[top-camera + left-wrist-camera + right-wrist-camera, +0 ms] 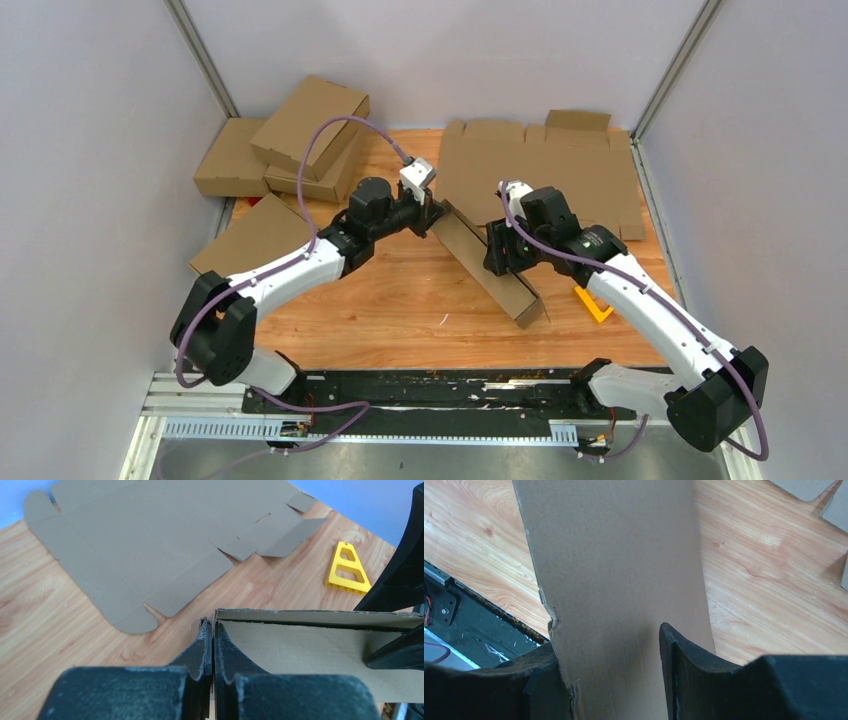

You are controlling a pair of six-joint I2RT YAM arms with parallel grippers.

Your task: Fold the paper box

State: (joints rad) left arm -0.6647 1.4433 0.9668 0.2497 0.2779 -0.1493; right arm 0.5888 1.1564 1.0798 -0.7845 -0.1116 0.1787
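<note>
The paper box (492,272) is seen slantwise at mid-table, between the arms. At its far end the left gripper (208,632) is found with fingers pressed together. Its panel is straddled by the right gripper (608,639), fingers apart; whether it is squeezed cannot be told. Stacked boxes (290,140) are shown only from above.

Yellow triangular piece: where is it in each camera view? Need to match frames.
Top external: yellow triangular piece lies lower right of centre, just right of the near end of the paper box.
Left wrist: yellow triangular piece at upper right.
Right wrist: not in view.
Shared landmark: the paper box, seen in all three.
</note>
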